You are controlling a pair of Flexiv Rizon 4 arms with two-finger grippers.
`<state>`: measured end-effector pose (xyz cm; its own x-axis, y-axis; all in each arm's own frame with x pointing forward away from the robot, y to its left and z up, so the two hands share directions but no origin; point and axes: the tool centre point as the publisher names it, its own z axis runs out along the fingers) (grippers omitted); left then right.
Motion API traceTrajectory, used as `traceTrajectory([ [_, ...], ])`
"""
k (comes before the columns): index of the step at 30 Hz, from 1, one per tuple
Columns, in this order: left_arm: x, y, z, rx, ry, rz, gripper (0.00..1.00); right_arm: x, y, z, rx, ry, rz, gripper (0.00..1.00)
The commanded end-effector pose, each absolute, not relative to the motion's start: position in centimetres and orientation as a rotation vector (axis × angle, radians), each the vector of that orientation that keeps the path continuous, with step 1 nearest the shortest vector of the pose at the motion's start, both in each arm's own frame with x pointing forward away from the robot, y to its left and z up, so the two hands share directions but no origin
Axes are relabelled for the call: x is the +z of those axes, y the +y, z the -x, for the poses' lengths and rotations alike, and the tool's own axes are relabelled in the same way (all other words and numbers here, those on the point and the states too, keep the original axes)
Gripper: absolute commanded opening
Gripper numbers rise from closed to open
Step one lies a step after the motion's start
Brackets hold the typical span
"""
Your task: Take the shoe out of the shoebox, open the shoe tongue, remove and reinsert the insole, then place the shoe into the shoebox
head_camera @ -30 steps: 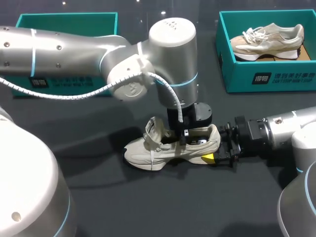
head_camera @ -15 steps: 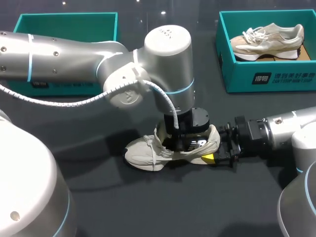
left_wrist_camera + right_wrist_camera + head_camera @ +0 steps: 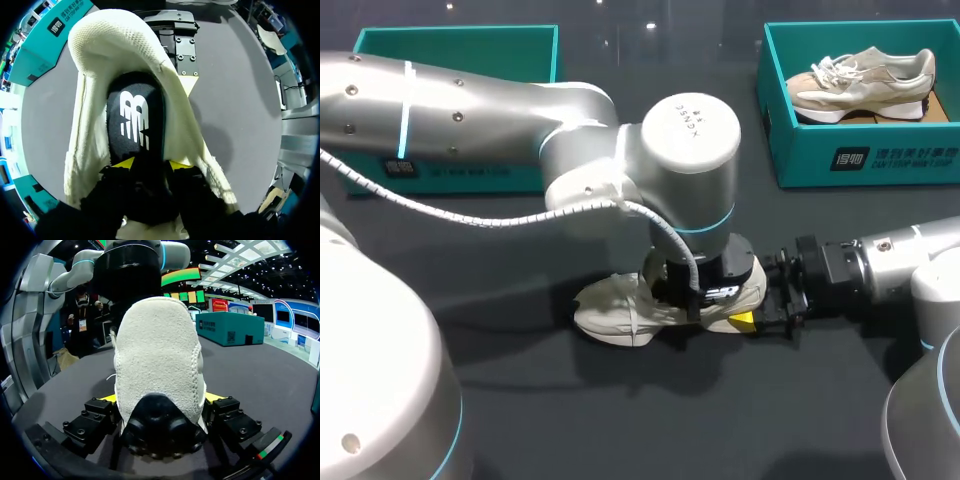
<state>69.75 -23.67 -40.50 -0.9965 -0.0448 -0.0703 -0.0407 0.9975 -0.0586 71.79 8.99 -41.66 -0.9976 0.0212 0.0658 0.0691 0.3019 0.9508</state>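
**Shoe clamped at the heel, left gripper closing on the insole in its opening**

In the head view the pale shoe rests on the dark surface, a little below the middle of the frame. Its toe points toward the left and its heel toward the right, and it is outside both boxes. The left arm comes in from the left edge and bends down over the shoe, so its wrist hides the tongue and the opening. The right arm enters from the right edge, low along the surface. The right gripper meets the heel, with one yellow tip showing beside the sole.

The right wrist view shows the heel between that gripper's fingers with a yellow tip pressed against each side, so it is closed on the shoe.

In the left wrist view the left gripper points down into the shoe's opening. The black insole, with a white mark on it, lies inside the shoe ahead of the fingers. It runs back between the two yellow tips, which are closing on it from either side, so this gripper is about to grip the insole. The cream collar and padded heel wrap around the insole, and the right gripper appears just beyond the heel.

A teal shoebox stands at the upper left of the head view, partly behind the left arm. A second teal shoebox at the upper right holds another pale shoe, well apart from the one on the surface
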Motion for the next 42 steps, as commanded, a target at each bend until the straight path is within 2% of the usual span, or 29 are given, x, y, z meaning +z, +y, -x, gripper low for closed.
traceTrajectory([
  [1,-41.6,-24.6,-70.6,-0.053,3.064,0.107,0.25,-41.6,9.0,-71.8,-1.828,-2.503,0.089,0.0],
  [3,-41.5,-24.4,-71.0,-0.054,3.067,0.13,0.16,-41.6,9.0,-71.8,-1.828,-2.503,0.089,0.0],
  [4,-41.5,-24.3,-71.2,-0.055,3.068,0.133,0.04,-41.6,9.0,-71.8,-1.828,-2.503,0.089,0.0],
  [5,-41.4,-24.3,-71.3,-0.055,3.067,0.141,0.0,-41.6,9.0,-71.8,-1.828,-2.503,0.089,0.0],
  [27,-39.1,-22.7,-71.2,-0.314,3.203,0.147,0.0,-41.6,9.0,-71.8,-1.828,-2.503,0.089,0.0],
  [42,-36.8,-21.3,-70.5,-0.669,3.227,0.108,0.0,-41.6,9.0,-71.8,-1.828,-2.503,0.089,0.0],
])
